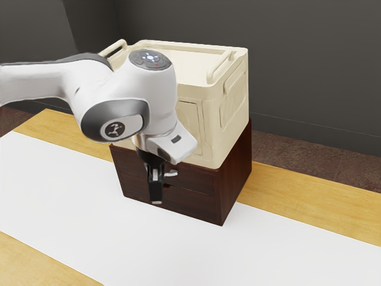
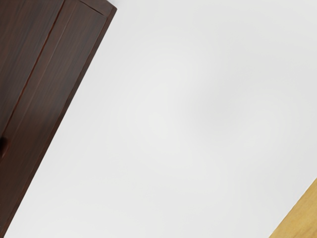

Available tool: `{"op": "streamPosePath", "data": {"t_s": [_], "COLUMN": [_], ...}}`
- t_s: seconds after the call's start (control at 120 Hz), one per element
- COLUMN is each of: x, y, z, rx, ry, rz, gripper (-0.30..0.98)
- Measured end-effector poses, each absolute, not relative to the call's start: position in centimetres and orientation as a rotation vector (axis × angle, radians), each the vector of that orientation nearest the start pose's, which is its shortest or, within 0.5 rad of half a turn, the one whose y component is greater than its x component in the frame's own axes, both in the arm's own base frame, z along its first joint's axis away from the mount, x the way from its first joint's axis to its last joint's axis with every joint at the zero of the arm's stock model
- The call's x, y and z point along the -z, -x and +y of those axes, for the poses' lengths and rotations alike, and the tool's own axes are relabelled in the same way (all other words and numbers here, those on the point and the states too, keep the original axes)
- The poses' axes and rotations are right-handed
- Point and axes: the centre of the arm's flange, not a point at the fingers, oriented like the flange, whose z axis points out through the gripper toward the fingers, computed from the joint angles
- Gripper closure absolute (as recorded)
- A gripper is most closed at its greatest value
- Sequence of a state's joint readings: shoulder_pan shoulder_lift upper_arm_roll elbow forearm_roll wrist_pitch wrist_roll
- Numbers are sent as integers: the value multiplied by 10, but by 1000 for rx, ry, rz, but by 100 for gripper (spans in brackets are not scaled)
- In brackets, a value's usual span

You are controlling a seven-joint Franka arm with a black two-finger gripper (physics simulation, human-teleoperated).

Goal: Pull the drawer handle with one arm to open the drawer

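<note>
Gripper (image 1: 156, 199) pointing down, just toward the exterior view's left from its middle; whether it is wide or narrow, I cannot tell. White cloth (image 1: 65, 196) spans the lower frame, giving a drawer room to slide out. Cream box (image 1: 211, 125), upper middle, sits on the brown cabinet (image 1: 235, 173), perhaps steadying it. The metal handle (image 1: 172, 174), mid-frame, is just beside my gripper, probably posed upright to hook it and pull outward.
</note>
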State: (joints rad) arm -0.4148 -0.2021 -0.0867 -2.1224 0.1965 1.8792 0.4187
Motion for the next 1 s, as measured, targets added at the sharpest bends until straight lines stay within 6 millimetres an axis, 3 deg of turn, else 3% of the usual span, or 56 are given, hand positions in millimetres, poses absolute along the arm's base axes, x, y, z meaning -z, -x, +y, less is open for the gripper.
{"op": "streamPosePath", "data": {"t_s": [0.108, 0.208, 0.442, 0.675, 0.842, 1.0], "x": [-468, -454, -457, -455, -435, -428], "y": [-438, -446, -458, -472, -463, -459], "z": [-211, -194, -188, -153, -129, -112], "rx": [-44, -5, 94, 110, 122, 192], "ry": [2545, 2535, 2435, 2399, 2380, 2330], "rz": [1478, 1551, 1727, 1792, 1860, 1899], "gripper": [0, 0, 0, 0, 0, 0]}}
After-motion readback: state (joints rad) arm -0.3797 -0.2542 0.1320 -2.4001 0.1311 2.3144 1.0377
